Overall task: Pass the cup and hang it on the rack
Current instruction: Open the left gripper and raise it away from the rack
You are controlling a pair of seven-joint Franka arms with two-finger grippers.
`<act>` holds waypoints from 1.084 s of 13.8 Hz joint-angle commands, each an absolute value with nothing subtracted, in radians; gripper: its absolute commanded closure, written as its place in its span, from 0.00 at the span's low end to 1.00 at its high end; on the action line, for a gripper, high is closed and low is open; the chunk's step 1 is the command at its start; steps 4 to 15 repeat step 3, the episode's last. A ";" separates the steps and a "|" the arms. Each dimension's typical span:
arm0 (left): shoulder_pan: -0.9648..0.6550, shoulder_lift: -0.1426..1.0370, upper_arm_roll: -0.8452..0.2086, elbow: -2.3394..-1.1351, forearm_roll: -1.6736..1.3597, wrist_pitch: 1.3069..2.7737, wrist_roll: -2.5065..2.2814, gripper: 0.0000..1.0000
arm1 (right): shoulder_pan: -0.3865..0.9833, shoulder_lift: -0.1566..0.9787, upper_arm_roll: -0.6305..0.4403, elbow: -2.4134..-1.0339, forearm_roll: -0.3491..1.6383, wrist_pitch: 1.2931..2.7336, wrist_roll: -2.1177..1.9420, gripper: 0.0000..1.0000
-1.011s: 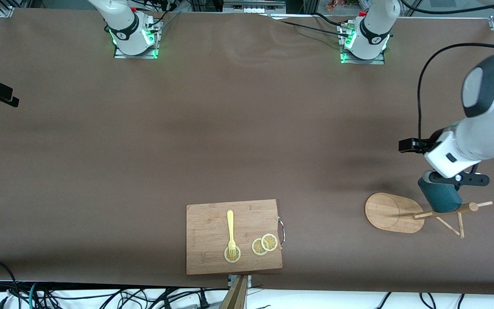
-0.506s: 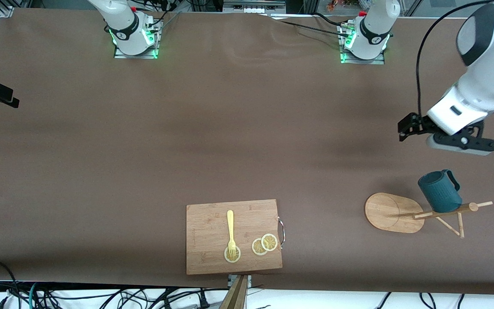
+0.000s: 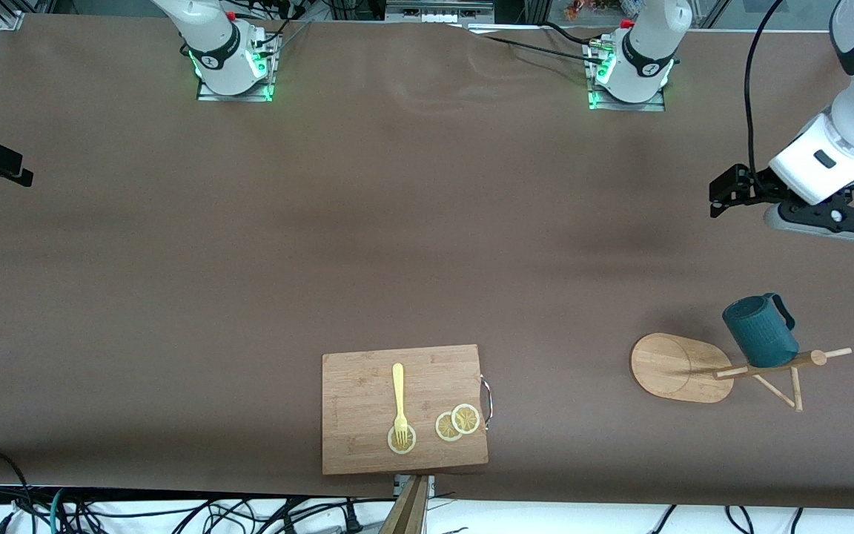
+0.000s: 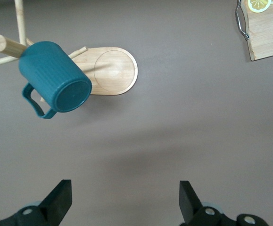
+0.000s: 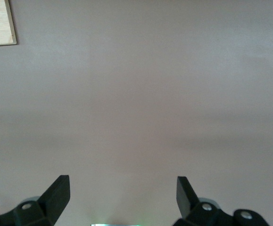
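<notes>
The dark teal cup (image 3: 760, 334) sits upside down with its mouth over a peg of the bamboo rack (image 3: 675, 367), near the left arm's end of the table. In the left wrist view the cup (image 4: 56, 80) shows its bottom, with the rack's oval base (image 4: 112, 70) beside it. My left gripper (image 3: 831, 221) is up in the air over bare table, well apart from the cup. It is open (image 4: 125, 188) with nothing between its fingers. My right gripper (image 5: 123, 186) is open and empty over bare table, seen in its own wrist view and at the left edge of the front view.
A wooden cutting board (image 3: 368, 437) lies near the table's front edge, carrying a yellow fork (image 3: 398, 397) and lemon slices (image 3: 458, 421). Its corner also shows in both wrist views. Cables run along the front edge below the table.
My left gripper has risen from just above the cup and drawn away toward the robots' side. The cup stays on its peg. The right arm has not moved.
</notes>
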State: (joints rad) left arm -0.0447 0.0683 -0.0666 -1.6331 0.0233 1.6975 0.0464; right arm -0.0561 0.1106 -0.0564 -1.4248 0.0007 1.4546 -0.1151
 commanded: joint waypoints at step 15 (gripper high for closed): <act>-0.071 0.091 -0.044 -1.597 0.008 1.683 0.041 0.00 | -0.061 0.117 -0.054 -1.404 -0.008 1.451 -0.124 0.00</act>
